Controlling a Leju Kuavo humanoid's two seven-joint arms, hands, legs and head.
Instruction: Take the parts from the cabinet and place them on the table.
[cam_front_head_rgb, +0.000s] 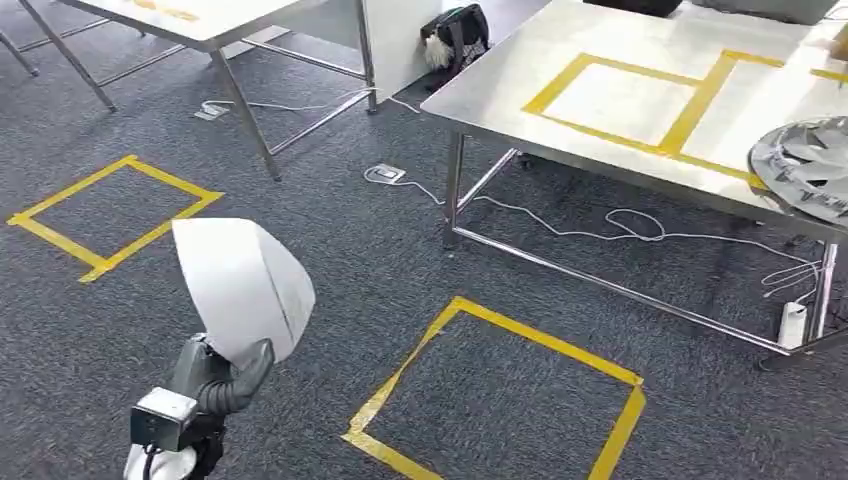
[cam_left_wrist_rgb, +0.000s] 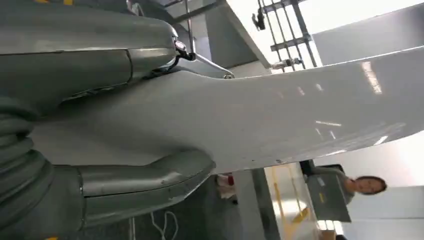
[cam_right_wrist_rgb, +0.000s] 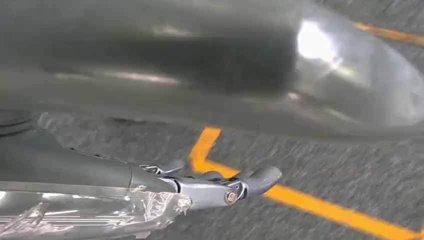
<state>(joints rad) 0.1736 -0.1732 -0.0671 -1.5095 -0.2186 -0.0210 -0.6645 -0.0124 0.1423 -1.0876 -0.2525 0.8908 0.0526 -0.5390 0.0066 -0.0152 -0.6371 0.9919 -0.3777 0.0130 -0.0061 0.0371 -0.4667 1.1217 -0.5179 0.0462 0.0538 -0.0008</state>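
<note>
Left hand (cam_front_head_rgb: 232, 385) gripping white curved part (cam_front_head_rgb: 245, 285) from below, part upright above hand, over carpet (cam_front_head_rgb: 400, 240).

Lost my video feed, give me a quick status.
Left hand grips white part. Right hand hanging over carpet, grip unclear. Table ahead-right, cables on floor beneath.

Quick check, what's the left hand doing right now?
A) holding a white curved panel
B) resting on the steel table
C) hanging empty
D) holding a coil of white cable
A: in the head view the left hand grips the white curved glossy panel above the grey carpet, and the left wrist view shows the thumb pressed against that panel.
</note>
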